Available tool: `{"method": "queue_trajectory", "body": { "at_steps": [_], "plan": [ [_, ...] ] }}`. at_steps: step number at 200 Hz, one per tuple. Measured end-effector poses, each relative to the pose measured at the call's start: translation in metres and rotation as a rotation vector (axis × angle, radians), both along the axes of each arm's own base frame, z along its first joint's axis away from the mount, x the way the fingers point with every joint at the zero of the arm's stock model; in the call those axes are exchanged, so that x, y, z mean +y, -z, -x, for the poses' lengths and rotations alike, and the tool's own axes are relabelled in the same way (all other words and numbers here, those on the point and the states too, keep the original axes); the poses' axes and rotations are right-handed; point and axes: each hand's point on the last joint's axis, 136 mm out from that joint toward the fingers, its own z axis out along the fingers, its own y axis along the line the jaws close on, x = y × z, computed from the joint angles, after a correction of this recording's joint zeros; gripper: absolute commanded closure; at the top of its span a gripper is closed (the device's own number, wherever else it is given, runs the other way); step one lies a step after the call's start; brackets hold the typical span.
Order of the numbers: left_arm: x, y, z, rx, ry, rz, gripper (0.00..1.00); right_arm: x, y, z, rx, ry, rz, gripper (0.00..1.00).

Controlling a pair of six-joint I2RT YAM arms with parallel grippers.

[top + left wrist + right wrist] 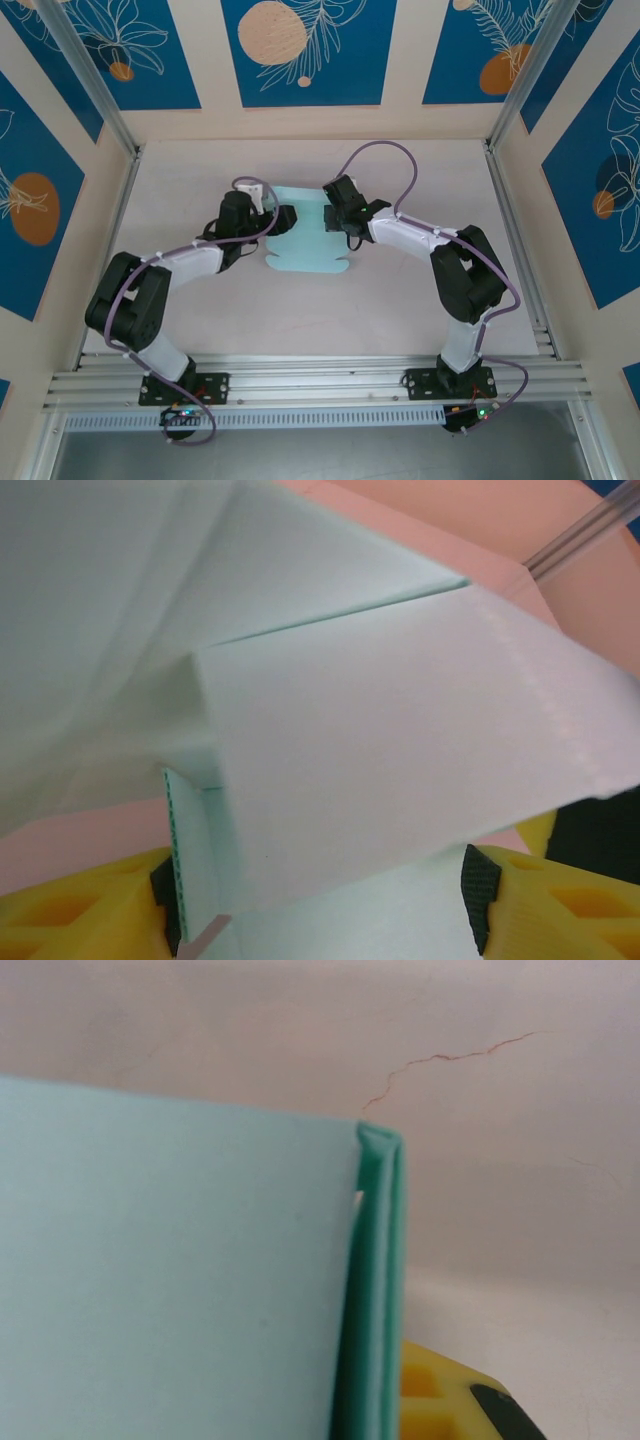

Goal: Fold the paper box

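The paper box [305,240] is a pale light-blue card sheet lying partly folded on the table between my two grippers. My left gripper [280,218] is at its left edge. In the left wrist view this gripper [325,910] stands open, with a folded panel [400,740] between its black pads [480,895] and a raised flap edge [185,860] against the left pad. My right gripper [342,215] is at the sheet's right edge. In the right wrist view it [385,1415] is shut on a doubled edge of the card [375,1280], with one yellow finger [445,1400] beside it.
The pale pink table [400,310] is walled by panels with blue prints and aluminium posts [515,90]. A rail [320,375] carrying both arm bases runs along the near edge. A thin red crack [440,1058] marks the tabletop.
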Motion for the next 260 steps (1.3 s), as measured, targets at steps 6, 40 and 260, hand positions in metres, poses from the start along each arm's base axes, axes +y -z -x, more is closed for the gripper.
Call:
{"method": "queue_trajectory", "body": {
  "at_steps": [6, 40, 260],
  "plan": [
    [-0.002, -0.001, -0.001, -0.001, 0.007, 0.000, 0.28, 0.000, 0.000, 0.000, -0.002, 0.002, 0.002, 1.00],
    [-0.014, 0.005, -0.003, 0.007, 0.040, 0.001, 0.28, -0.004, 0.001, 0.000, 0.001, 0.017, 0.015, 1.00],
    [0.137, -0.103, 0.034, -0.153, -0.204, -0.111, 0.19, 0.003, 0.013, 0.010, 0.082, -0.017, -0.013, 1.00]
  ]
}}
